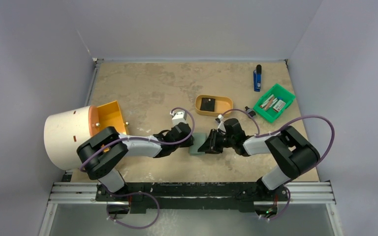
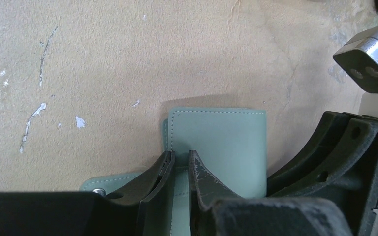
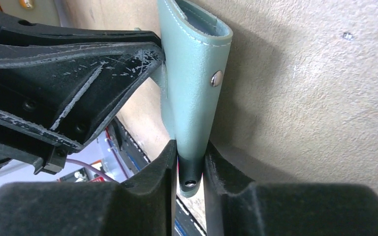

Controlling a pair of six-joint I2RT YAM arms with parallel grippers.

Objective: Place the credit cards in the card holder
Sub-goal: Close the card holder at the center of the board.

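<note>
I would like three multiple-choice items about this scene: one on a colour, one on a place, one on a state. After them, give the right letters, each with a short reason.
1. The card holder is: A) orange; B) sage green; C) blue.
2. The small black square item is: A) on top of the card holder; B) in the tan oval tray; C) hanging in the air.
3. The card holder is: A) lying untouched; B) held from one side only; C) pinched by the left gripper and the right gripper.

1 B: the left wrist view shows its green face.
2 B: the top view shows it inside the tray.
3 C: each wrist view shows jaws shut on it.
</note>
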